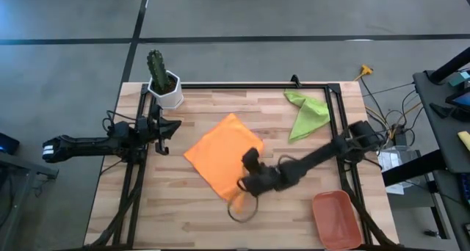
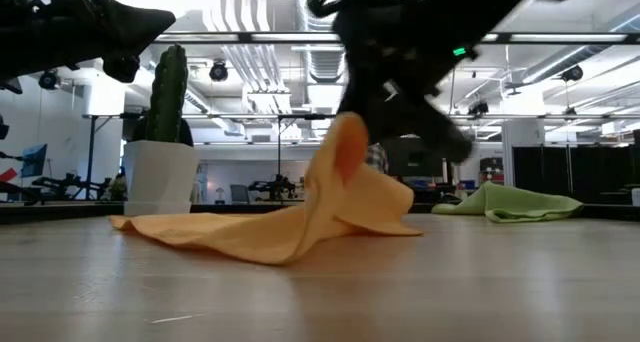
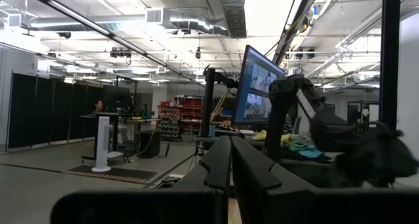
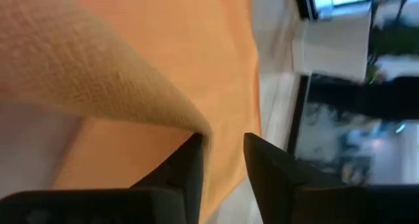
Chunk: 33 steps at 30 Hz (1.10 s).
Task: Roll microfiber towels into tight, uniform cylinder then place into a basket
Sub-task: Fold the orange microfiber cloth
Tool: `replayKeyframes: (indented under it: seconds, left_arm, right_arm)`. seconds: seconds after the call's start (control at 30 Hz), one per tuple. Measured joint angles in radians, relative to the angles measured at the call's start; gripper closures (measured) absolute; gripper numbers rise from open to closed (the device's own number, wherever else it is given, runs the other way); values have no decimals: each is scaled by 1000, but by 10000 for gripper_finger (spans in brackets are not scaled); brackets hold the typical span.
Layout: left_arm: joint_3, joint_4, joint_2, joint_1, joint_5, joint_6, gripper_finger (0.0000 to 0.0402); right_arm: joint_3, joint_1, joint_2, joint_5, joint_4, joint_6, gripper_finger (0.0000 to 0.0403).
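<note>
The orange towel (image 1: 219, 152) lies spread on the middle of the table, one corner pointing to the far side. Its near part is pulled up into a peak (image 2: 345, 147) at my right gripper (image 1: 244, 185), which comes in from the right and slants down, part open around it. The green towel (image 1: 307, 113) lies crumpled at the far right. The terracotta basket (image 1: 336, 218) sits at the near right corner. My left gripper (image 1: 175, 126) hovers shut and empty above the table's left edge, pointing slightly upward. My right gripper has a raised fold of the orange towel's near part (image 4: 190, 122) running in between its fingers, against the inner face of one finger (image 4: 190, 165). A narrow gap shows beside the other finger. The fingers slant down from the right. The fold is lifted, the rest of the towel (image 2: 230, 232) lying on the table.
A white pot with a cactus (image 1: 165, 86) stands at the far left corner. A black frame rail (image 1: 250, 85) runs along the far edge and down both sides. Bare wood lies at the near left (image 1: 161, 207).
</note>
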<state>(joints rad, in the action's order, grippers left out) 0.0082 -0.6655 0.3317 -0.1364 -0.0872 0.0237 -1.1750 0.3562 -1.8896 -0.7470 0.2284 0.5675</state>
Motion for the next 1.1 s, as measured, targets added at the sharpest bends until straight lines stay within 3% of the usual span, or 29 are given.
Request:
replayKeyframes:
  seconds: [0.13, 0.27, 0.47, 0.6, 0.8, 1.1]
  left_arm:
    - [0, 0, 2, 0, 0, 22, 402]
    - [0, 0, 0, 0, 0, 23, 402]
    - [0, 1, 1, 0, 0, 23, 402]
    - [0, 1, 1, 0, 0, 23, 402]
    - [0, 1, 2, 0, 1, 25, 402]
    - [0, 1, 0, 0, 1, 49, 402]
  right_arm:
    - [-3, -109, 0, 71, -25, -85, 315]
    - [-1, -178, 0, 288, 10, -171, 307]
    - [-16, -151, 36, 325, 228, -314, 273]
    - [7, -96, 70, 459, 260, -379, 273]
    - [77, -28, 71, 463, 259, -392, 269]
    - [122, -44, 70, 459, 238, -376, 280]
